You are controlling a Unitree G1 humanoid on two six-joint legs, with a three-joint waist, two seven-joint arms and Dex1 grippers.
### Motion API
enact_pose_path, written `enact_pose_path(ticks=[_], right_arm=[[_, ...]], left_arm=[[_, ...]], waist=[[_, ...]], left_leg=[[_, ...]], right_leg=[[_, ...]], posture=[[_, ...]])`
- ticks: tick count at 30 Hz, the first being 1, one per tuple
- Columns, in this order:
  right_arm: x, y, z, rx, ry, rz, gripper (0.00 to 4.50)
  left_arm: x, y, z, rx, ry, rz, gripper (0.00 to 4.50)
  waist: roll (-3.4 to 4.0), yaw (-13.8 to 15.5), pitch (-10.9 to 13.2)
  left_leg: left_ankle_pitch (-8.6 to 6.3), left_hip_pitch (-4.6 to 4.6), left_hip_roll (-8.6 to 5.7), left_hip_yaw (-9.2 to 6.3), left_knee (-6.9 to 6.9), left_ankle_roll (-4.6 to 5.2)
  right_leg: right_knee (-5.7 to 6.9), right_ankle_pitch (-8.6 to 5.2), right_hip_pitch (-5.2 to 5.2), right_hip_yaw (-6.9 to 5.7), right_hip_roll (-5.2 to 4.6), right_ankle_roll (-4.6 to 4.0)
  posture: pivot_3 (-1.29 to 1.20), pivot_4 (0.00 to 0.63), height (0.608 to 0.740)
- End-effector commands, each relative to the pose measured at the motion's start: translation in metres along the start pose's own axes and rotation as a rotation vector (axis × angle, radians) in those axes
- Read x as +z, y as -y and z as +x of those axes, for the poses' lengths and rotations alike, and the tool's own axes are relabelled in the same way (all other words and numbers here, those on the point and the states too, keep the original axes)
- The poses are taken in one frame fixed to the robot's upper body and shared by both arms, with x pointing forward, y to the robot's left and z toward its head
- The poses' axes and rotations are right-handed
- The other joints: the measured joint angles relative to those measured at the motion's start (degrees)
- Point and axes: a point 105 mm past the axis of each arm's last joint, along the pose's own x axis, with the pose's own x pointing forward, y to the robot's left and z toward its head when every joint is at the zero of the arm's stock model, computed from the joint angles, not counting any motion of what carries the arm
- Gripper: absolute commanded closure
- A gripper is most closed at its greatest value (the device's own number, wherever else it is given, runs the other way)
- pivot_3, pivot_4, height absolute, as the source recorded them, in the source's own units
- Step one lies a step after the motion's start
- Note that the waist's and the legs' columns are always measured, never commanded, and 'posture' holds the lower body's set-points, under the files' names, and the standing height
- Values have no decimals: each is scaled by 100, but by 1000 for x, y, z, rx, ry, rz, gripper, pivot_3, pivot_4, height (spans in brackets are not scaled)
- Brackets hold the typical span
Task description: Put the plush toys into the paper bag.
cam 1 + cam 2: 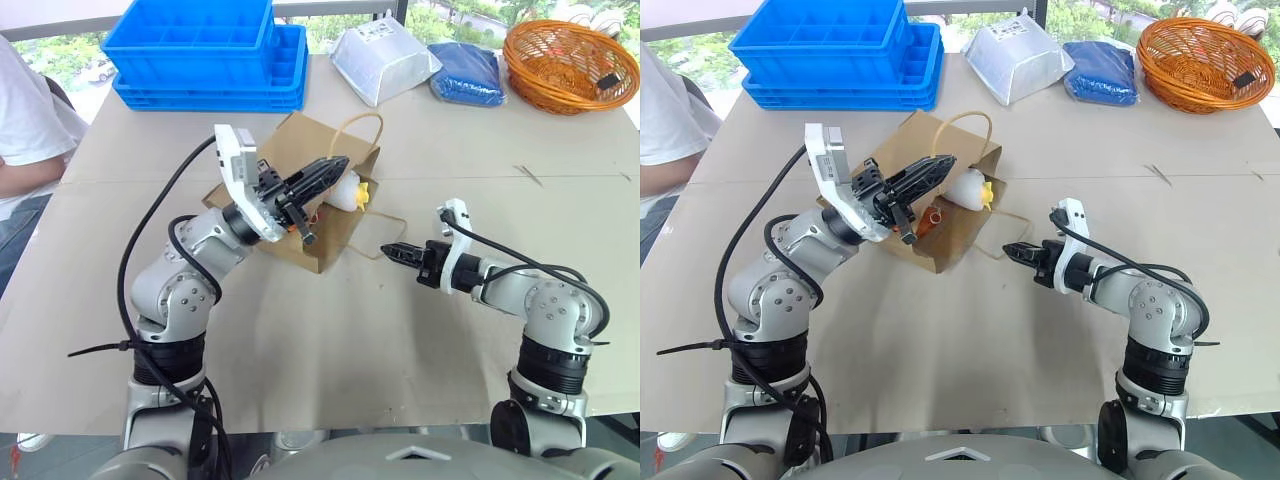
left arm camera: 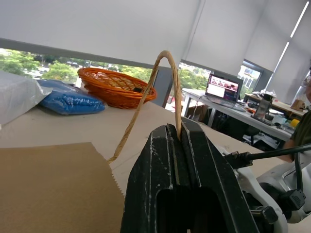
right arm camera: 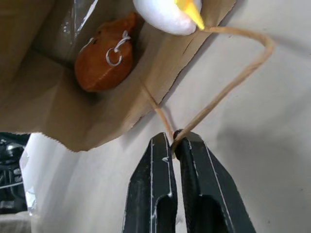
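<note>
- The left hand (image 1: 335,167), mid-frame left of centre in the head view, is clenched on one cord handle (image 2: 165,73) of the bag (image 1: 325,245), lifting that loop above the bag's mouth.
- The bag lies on its side at the centre of the tabletop (image 1: 330,340), mouth facing the right of the frame.
- Both toys look to be in already: the brown bear (image 3: 103,60) sits deep inside, while the white toy (image 1: 345,192) with its yellow base rests right at the mouth, partly poking out.
- The right hand (image 1: 392,251), right of centre, is clenched on the other handle (image 3: 233,82), which is drawn out from the bag just above the tabletop.
- I'd judge the loading done; the step in hand is gathering the handles. Next should come an even lift of both loops, so the bag tips upright and the white toy slides in rather than rolling out.
- Around: a person's sleeve (image 1: 30,110) at the left edge, blue crates (image 1: 200,50) upper left, a white pouch (image 1: 380,60) and blue packet (image 1: 465,75) top centre, an orange basket (image 1: 570,65) upper right. Nothing blocks the lift.
</note>
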Motion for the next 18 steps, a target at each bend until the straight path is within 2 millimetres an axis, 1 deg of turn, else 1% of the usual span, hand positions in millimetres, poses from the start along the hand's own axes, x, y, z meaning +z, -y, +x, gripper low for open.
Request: enact_pose_path(ticks=[1,5,6,7,8,11,14,15,18], right_arm=[[37,-31,-18,179,167,-54,4475],[76,-99,-60,605,353,-133,4475],[82,-113,-67,679,370,-147,4475],[86,-123,-71,723,368,-160,4475],[87,-133,-71,750,352,-182,4475],[91,-151,-71,782,318,-200,4475],[97,-163,-75,797,316,-210,4475],[100,-165,-76,797,323,-208,4475],[102,-162,-75,747,321,-242,4475]], left_arm=[[30,2,2,-10,119,-27,4500],[48,-12,-3,-2,183,-114,4500],[51,-18,-4,7,194,-131,4500],[54,-22,-5,15,202,-140,4500],[55,-26,-5,16,203,-139,4500],[58,-31,0,-1,207,-147,4500],[54,-34,10,-36,182,-134,4500],[52,-34,13,-47,171,-123,4500],[53,-37,27,-75,175,-83,4500]], waist=[[0,2,1],[4,-8,3],[4,-15,3],[5,-21,3],[7,-23,4],[6,-34,4],[6,-25,4],[5,-19,4],[5,8,4]], left_leg=[[-1,-2,1,-1,1,1],[-5,1,3,-5,1,9],[-5,3,4,-4,-1,9],[-5,5,6,-4,-1,10],[-6,6,8,-4,-2,10],[-5,7,5,-1,-2,10],[-5,2,4,-2,-1,9],[-4,1,2,-2,-1,9],[-4,-3,0,0,0,9]], right_leg=[[0,0,0,0,0,0],[0,0,3,-5,1,0],[-2,0,3,-5,3,0],[0,0,3,-6,4,0],[0,0,4,-6,5,0],[0,0,4,-5,8,0],[-1,-1,3,-5,10,0],[-4,-1,3,-5,10,0],[-7,0,3,-3,8,0]], posture=[[0,150,740],[0,150,740],[0,150,740],[0,150,740],[0,150,740],[0,150,740],[0,150,740],[0,150,740],[0,150,740]])
